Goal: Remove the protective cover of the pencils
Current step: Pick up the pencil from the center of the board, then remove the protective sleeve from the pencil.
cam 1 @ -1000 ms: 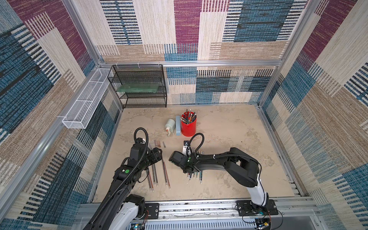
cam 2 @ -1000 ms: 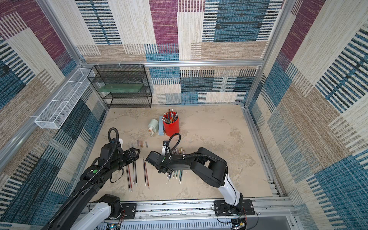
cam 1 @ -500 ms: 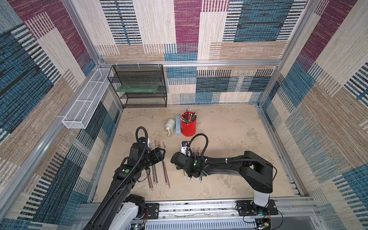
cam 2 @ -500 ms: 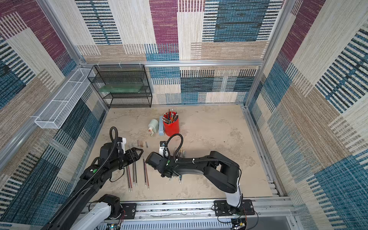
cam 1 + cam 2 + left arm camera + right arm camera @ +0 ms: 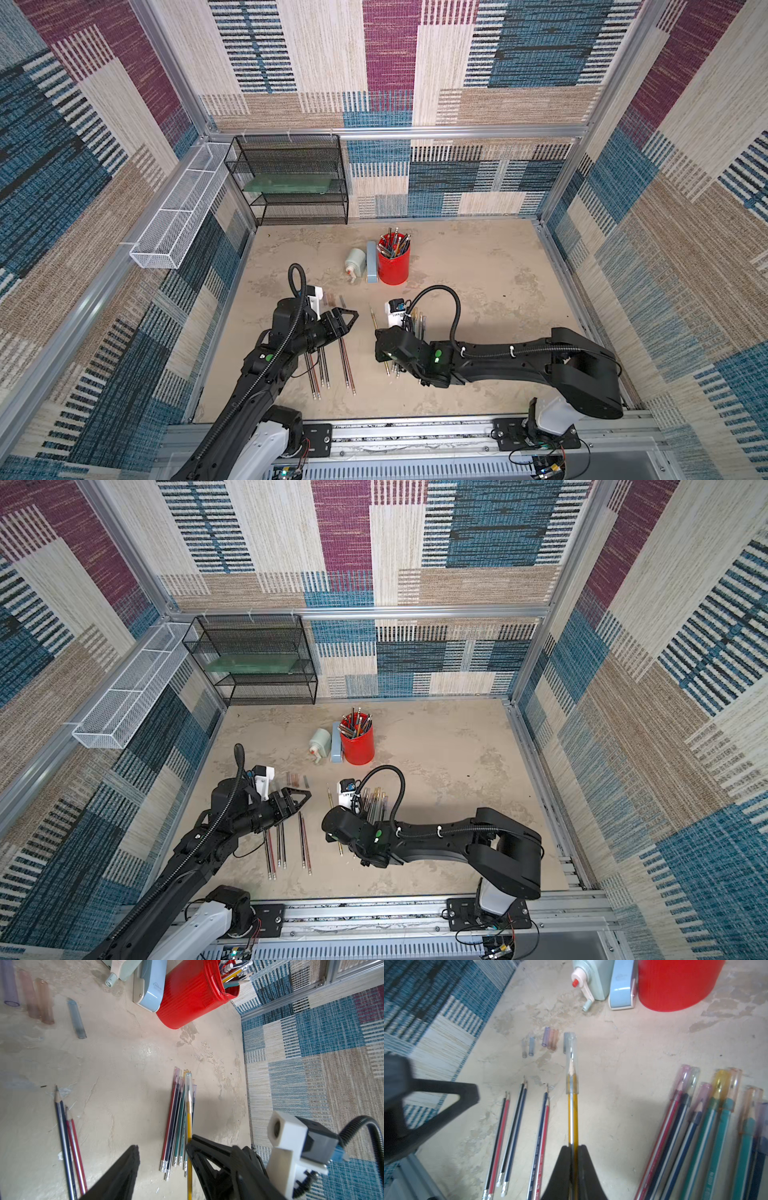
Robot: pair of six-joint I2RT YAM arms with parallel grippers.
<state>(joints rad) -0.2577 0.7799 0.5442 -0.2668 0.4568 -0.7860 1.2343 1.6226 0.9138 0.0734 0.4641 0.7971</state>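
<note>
My right gripper [image 5: 574,1147] is shut on a yellow pencil [image 5: 573,1118] whose tip sits inside a clear protective cover [image 5: 572,1064]. In a top view this pencil [image 5: 374,320] points toward the back of the table. My left gripper [image 5: 163,1144] stands open just beside it, with one finger [image 5: 207,1153] next to the yellow pencil [image 5: 189,1118] and nothing between the jaws. Several capped pencils [image 5: 708,1130] lie to the right. Several bare pencils [image 5: 328,370] lie under the left arm.
Several loose covers [image 5: 41,999] lie on the table beyond the bare pencils. A red cup of pens [image 5: 394,266], a blue stapler [image 5: 371,262] and a pale green sharpener [image 5: 355,262] stand farther back. A black mesh shelf [image 5: 291,183] and a white wire basket [image 5: 178,216] are at the back left.
The right arm's elbow has swung out low to the right while its gripper stayed near the middle with the yellow pencil. The left gripper's jaws have narrowed a little.
</note>
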